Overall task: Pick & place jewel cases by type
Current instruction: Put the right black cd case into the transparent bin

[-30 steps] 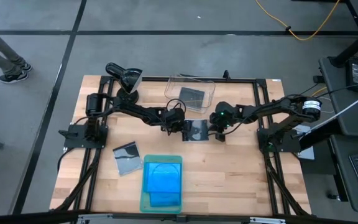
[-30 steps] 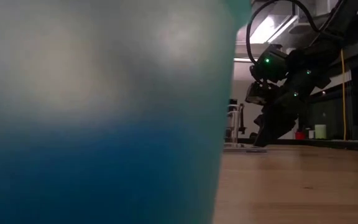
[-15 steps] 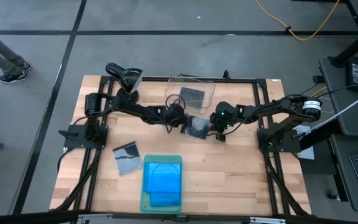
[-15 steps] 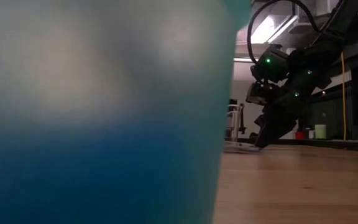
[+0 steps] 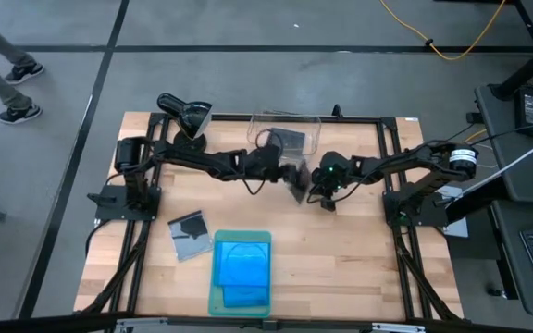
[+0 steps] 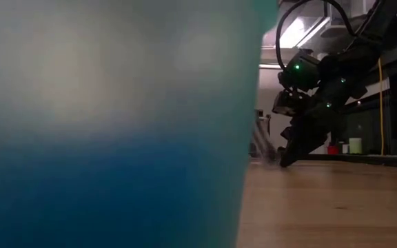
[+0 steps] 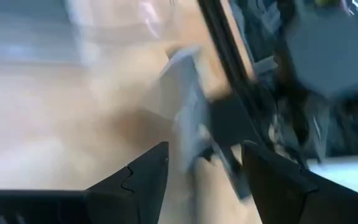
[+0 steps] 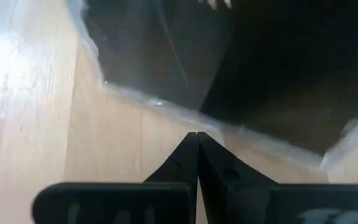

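Observation:
A dark grey jewel case (image 5: 296, 178) stands tipped up on edge at mid-table, between my two grippers. My left gripper (image 5: 281, 166) is at its left side, fingers open (image 7: 204, 171), with the blurred case (image 7: 188, 115) right ahead of them. My right gripper (image 5: 313, 189) is shut and low on the table at the case's right side (image 6: 284, 158). A second dark case (image 5: 287, 141) lies in the clear bin. A third (image 5: 189, 234) lies flat on the wood. Blue cases (image 5: 241, 262) lie in the pale green tray. My left gripper has the tipped case's raised part (image 7: 194, 146) between its open fingers; blur hides whether either finger touches it. My right gripper, shut, has its fingertips (image 8: 196, 140) against the case's lower edge (image 8: 166, 106) where that edge meets the table, coming slanting down from the table's right.
The clear bin (image 5: 257, 125) stands just beyond the grippers near the far edge. The green tray (image 5: 218, 296) sits at the near edge and fills the left of the low view (image 6: 116, 124). A person's legs (image 5: 3, 79) show on the floor to the far left.
My left gripper has moved right and toward the far edge, closer to the bin. The dark case that lay flat between the grippers has tipped up: its left side has risen while its right edge has stayed by my right gripper.

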`<state>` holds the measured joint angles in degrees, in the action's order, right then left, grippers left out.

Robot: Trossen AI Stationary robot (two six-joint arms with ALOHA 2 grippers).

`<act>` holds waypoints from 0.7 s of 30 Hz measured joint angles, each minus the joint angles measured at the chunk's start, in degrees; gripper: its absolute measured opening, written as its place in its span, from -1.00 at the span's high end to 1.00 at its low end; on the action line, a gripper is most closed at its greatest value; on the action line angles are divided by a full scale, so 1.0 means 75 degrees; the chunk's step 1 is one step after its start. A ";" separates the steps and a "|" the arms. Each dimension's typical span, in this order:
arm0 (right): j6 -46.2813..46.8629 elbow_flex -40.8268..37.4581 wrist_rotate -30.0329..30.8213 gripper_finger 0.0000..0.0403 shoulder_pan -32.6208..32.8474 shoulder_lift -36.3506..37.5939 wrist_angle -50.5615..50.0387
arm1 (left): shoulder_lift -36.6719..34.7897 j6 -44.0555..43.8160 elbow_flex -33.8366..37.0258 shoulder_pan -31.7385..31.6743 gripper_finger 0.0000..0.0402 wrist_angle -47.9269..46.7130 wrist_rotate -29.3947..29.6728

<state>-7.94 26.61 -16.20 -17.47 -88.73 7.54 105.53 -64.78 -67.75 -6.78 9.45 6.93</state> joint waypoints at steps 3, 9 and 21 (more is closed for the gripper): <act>-0.0015 0.0017 -0.0016 0.95 0.0017 -0.0025 0.0091 | 0.0073 -0.0058 -0.0104 0.0051 0.04 -0.0257 -0.0208; 0.0020 0.0017 -0.0016 0.95 0.0015 -0.0020 0.0058 | 0.0111 -0.0205 -0.0122 0.0034 0.04 -0.0609 -0.0259; 0.0015 0.0020 -0.0011 0.95 0.0009 -0.0011 0.0018 | 0.0105 -0.0147 -0.0110 0.0049 0.04 -0.0638 -0.0252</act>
<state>-7.83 26.76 -16.29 -17.41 -88.82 7.67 106.32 -65.89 -68.58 -6.42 4.67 5.04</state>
